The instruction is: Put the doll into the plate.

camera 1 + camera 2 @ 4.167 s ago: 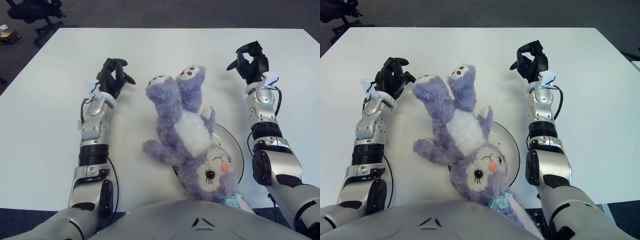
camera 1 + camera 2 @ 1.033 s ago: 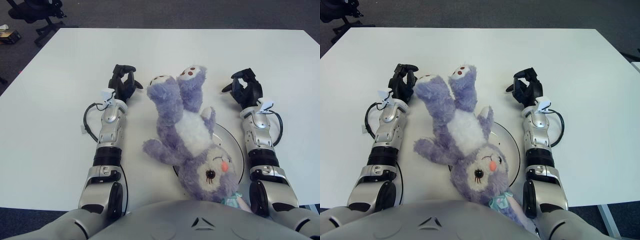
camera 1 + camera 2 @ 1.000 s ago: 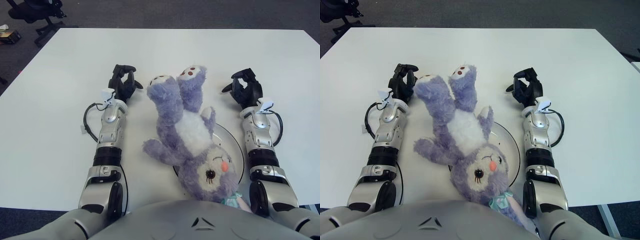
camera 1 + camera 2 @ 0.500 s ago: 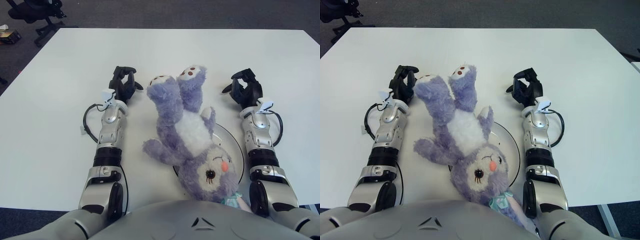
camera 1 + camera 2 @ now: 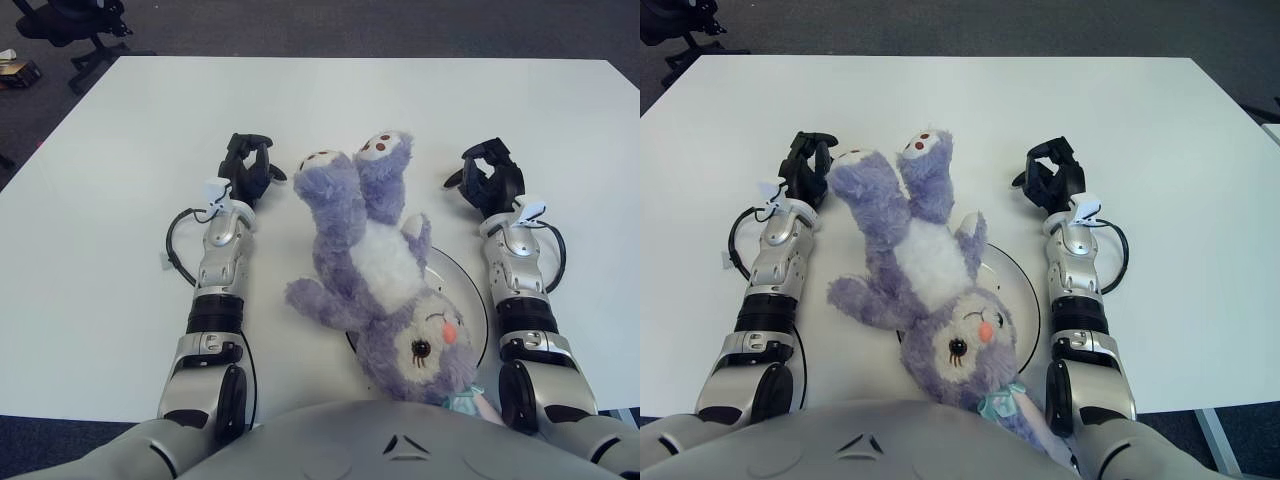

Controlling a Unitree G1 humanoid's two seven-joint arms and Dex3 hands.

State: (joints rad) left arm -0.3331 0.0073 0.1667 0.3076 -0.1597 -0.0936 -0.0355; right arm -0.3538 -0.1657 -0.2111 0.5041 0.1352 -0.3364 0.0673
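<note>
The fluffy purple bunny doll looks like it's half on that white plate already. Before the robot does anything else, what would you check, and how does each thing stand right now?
1. Fluffy purple bunny doll on the round white plate: not ok. Its head and upper body lie over the plate, but its legs stretch out onto the white table.
2. Left hand free: ok. It holds nothing and shows just left of the doll's foot.
3. Right hand free: ok. It holds nothing, right of the doll's feet, apart from them.
4. Plate fully on the table: ok. The doll hides part of it, but the rim that shows lies well inside the table's edges.
5. Doll's head clear of the table's near edge: cannot tell, the robot's body blocks that part.
</note>
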